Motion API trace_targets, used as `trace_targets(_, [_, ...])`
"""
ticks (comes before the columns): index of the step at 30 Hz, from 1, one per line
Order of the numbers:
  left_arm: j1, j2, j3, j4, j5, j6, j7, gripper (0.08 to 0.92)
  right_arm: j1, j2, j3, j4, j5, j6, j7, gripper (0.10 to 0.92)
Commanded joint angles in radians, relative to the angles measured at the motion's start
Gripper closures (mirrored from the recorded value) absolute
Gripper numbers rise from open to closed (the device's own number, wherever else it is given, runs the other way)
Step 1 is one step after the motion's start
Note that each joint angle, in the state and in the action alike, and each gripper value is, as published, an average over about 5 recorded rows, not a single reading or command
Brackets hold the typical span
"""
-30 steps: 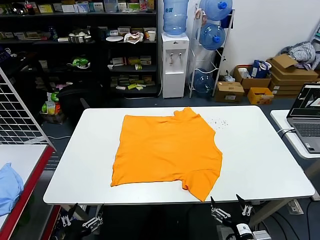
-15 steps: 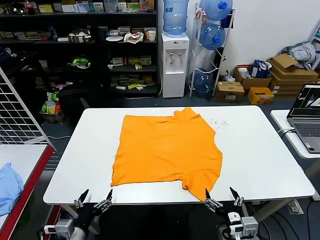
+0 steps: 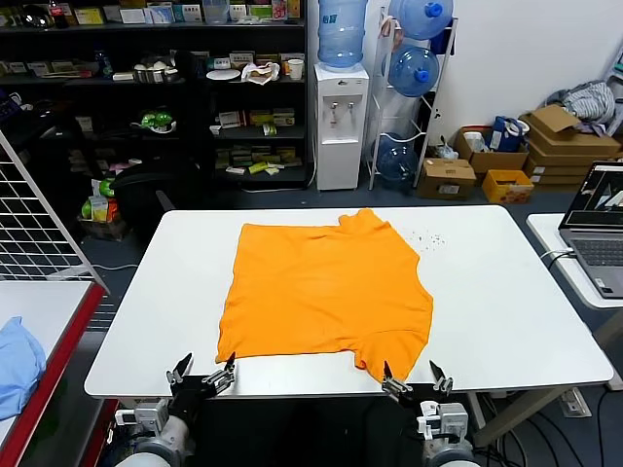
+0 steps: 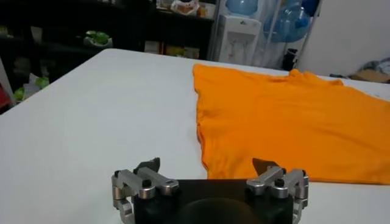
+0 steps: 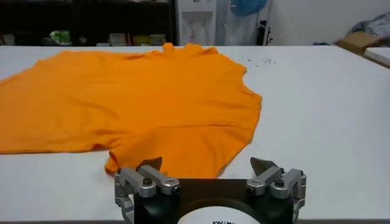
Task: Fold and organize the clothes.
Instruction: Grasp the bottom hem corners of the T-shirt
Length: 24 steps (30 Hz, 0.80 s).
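The clothes are one orange T-shirt (image 3: 326, 292) spread flat on the white table (image 3: 506, 302), plain side up, with one sleeve pointing toward the near edge. My left gripper (image 3: 205, 369) stands open at the table's near edge, just short of the shirt's near left corner (image 4: 210, 167). At the same edge my right gripper (image 3: 411, 373) is open too, in front of the near sleeve (image 5: 177, 155). Neither gripper touches the cloth or holds anything.
A light blue cloth (image 3: 15, 365) lies on a red-edged side table at the left. A laptop (image 3: 596, 229) sits on another table at the right. Small dark specks (image 3: 426, 237) dot the table beyond the shirt. Shelves, a water dispenser and cardboard boxes stand behind.
Both grippers have sunk slightly and moved forward to the table's near edge, staying open. The shirt has not moved.
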Motion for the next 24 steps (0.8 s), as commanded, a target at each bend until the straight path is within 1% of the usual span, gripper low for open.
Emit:
trace_targets(1, [-0.067, -0.005, 0.046, 0.037, -0.014, 0.018, -0.010, 0.079, 0.024, 0.015, -0.012, -0.026, -0.012, -0.010, 0.009, 0.120])
trace_targets(3, [-0.067, -0.007, 0.051, 0.039, -0.013, 0.021, -0.012, 0.085, 0.026, 0.017, -0.013, -0.027, -0.012, -0.009, 0.009, 0.159])
trace_targets(6, [-0.069, -0.010, 0.056, 0.043, -0.011, 0.022, -0.013, 0.137, 0.027, 0.017, -0.014, -0.030, -0.011, -0.007, 0.008, 0.245])
trace_targets(24, [-0.075, -0.022, 0.070, 0.060, 0.007, 0.020, -0.013, 0.654, 0.007, 0.015, -0.013, -0.020, -0.012, 0.014, 0.002, 0.765])
